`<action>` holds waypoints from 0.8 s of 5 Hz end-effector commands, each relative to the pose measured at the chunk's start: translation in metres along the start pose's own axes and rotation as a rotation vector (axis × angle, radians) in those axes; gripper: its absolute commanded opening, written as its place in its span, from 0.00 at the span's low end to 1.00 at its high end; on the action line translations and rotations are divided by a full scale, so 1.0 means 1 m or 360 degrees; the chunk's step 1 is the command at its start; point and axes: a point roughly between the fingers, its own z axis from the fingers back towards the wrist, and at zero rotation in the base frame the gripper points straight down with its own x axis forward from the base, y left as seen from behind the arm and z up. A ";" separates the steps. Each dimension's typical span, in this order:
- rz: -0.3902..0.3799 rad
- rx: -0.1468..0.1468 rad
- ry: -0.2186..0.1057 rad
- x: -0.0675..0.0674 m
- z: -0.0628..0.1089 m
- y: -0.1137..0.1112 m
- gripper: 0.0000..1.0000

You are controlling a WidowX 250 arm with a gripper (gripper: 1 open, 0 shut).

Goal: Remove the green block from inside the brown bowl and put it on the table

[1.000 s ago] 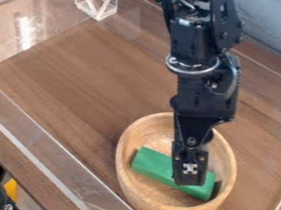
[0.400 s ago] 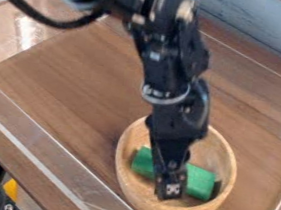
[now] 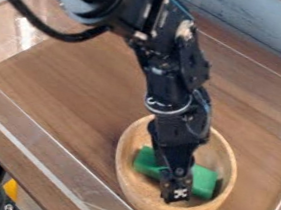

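Gripper (image 3: 177, 187) hangs inside the brown bowl (image 3: 134, 185), pointing steeply down at the bowl floor, jaws spread as wide as they go and empty. Directly under and between them lies the green block (image 3: 151, 163), flat on the bottom of the bowl, not yet lifted.

What matters for the grasp is how the block runs against the jaws. Its long axis stretches from the left of the fingers, where one green end shows plainly, across beneath them to the right, where a smaller green patch peeks out past the fingertip. So the fingers sit over roughly the middle of the block, with material sticking out on both sides.

Whether the jaws straddle the block's narrow width squarely is hard to say, since the arm hides the contact zone; they appear close to it or touching. The table (image 3: 80, 77) lies outside the bowl rim, behind and to the left of the jaws, with open wood available for setting the block down.
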 end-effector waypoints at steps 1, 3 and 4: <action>-0.0024 -0.0007 0.0017 0.007 -0.004 0.001 1.00; 0.0149 0.0029 0.0017 0.019 -0.027 0.018 1.00; 0.0180 0.0033 0.0017 0.024 -0.032 0.013 0.00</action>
